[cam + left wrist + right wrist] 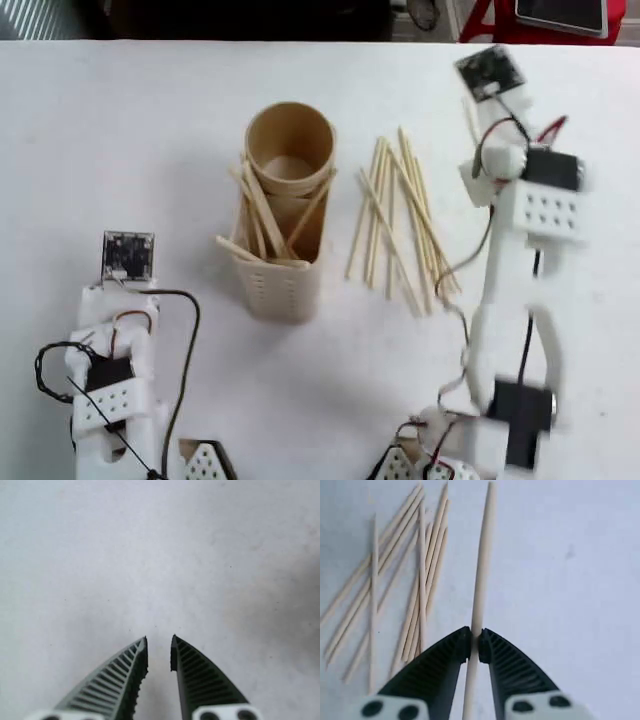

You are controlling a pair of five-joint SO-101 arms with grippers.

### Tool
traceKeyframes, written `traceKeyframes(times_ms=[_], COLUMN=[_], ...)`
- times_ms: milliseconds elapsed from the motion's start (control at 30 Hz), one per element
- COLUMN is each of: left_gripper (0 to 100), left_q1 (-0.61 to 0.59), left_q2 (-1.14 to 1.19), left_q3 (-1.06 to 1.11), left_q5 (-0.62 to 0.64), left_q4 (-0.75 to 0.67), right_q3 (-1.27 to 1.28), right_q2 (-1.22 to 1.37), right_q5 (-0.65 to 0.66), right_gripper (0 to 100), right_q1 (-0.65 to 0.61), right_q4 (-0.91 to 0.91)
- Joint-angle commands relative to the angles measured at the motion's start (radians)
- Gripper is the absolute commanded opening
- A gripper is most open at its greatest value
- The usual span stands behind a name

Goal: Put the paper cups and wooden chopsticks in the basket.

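A cream perforated basket (283, 285) stands mid-table with stacked paper cups (290, 150) and several wooden chopsticks (262, 215) leaning in it. Several loose chopsticks (400, 225) (415, 580) lie fanned on the table to the right of the basket. My right gripper (475, 641) is shut on a single chopstick (482, 560), held just above the table beside that pile; the right arm (540, 205) stands at the table's right. My left gripper (159, 645) is slightly open over bare table with nothing between its fingers. The left arm (115, 340) is at the front left, well away from the basket.
The white table (130, 140) has free room to the left of the basket and in front of it. Cables (185, 350) trail from both arms near the front edge. A red object (530, 25) lies beyond the far edge.
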Motion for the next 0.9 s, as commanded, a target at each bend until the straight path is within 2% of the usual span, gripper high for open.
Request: traceKeyframes(times_ms=[0, 167, 300, 400, 500, 667, 867], left_gripper=[10, 10, 10, 10, 10, 10, 10], left_q1=[-0.008, -0.008, -0.008, -0.008, -0.008, -0.008, -0.008], left_q2=[-0.016, -0.016, -0.016, -0.016, -0.016, -0.016, -0.016], left_q3=[-0.002, -0.002, -0.002, -0.002, -0.002, -0.002, -0.002], left_q5=[-0.012, -0.012, -0.012, -0.012, -0.012, -0.012, -0.012], left_q4=[0.002, 0.002, 0.002, 0.002, 0.002, 0.002, 0.002], right_q3=[-0.017, -0.017, -0.018, 0.006, 0.081, 0.262, 0.321], right_q2=[-0.294, -0.668, -0.805, -0.825, -0.816, -0.751, -0.685], right_q5=[-0.095, -0.241, -0.316, -0.345, -0.344, -0.342, -0.341], right_gripper=[1.7, 1.7, 1.7, 1.7, 1.8, 1.8, 1.8], right_q1=[-0.05, -0.272, -0.499, -0.653, -0.771, -0.855, -0.872], right_q4=[0.053, 0.085, 0.076, -0.03, -0.222, -0.522, -0.593])
